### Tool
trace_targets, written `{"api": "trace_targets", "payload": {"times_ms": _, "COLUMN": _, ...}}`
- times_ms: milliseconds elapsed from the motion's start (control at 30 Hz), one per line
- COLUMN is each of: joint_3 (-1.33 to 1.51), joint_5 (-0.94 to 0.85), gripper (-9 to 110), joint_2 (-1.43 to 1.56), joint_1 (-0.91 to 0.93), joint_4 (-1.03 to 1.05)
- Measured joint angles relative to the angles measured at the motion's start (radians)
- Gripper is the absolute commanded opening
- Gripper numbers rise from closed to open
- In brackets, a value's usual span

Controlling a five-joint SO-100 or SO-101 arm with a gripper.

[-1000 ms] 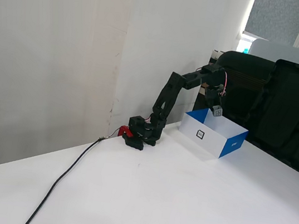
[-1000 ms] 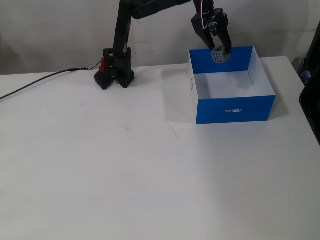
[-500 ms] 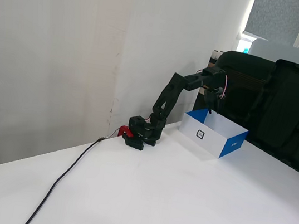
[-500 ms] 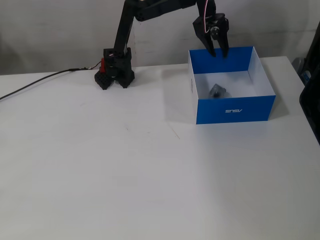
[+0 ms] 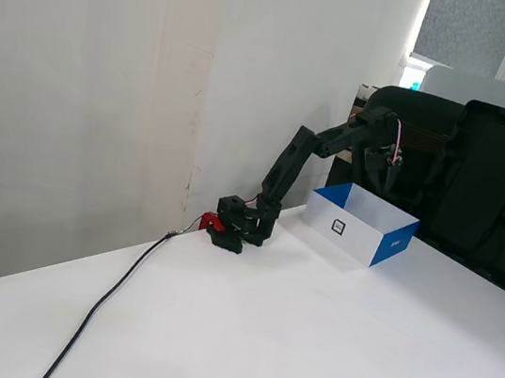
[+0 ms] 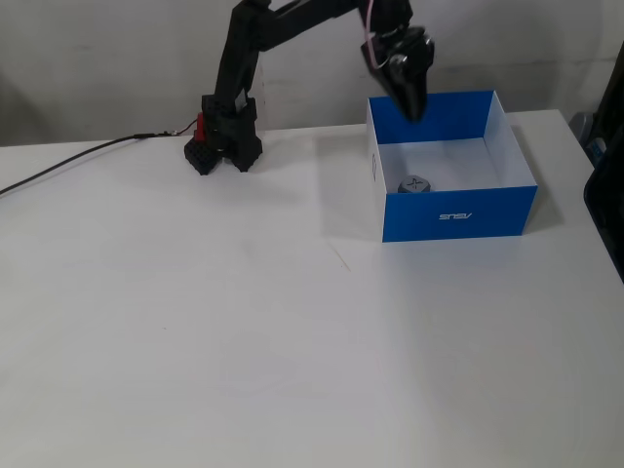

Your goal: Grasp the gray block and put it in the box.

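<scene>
The gray block (image 6: 416,184) lies on the white floor inside the box (image 6: 458,213), near its front left part; in a fixed view the box (image 5: 340,226) shows its white front panel with a small square mark, and the block is hidden by the wall. The gripper (image 6: 414,109) hangs pointing down above the box's back left part, clear of the block. Its fingers come to a single point with no gap showing, and it holds nothing. In a fixed view the gripper (image 5: 385,182) is dark against a black chair.
The arm's base (image 6: 222,148) stands left of the box, with a black cable (image 6: 68,164) running off to the left. Black chairs (image 5: 490,187) stand close behind the box. A grey wall (image 5: 88,79) lies behind the table (image 6: 244,331).
</scene>
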Motion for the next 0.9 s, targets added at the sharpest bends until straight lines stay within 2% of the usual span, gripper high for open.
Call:
{"api": "trace_targets", "payload": {"times_ms": 567, "joint_3": 0.183, "joint_5": -0.244, "gripper": 0, "joint_2": 0.276, "joint_1": -0.713, "joint_4": 0.000}}
{"api": "trace_targets", "payload": {"times_ms": 900, "joint_3": 0.216, "joint_5": -0.272, "gripper": 0, "joint_2": 0.302, "joint_1": -1.089, "joint_4": -0.029}}
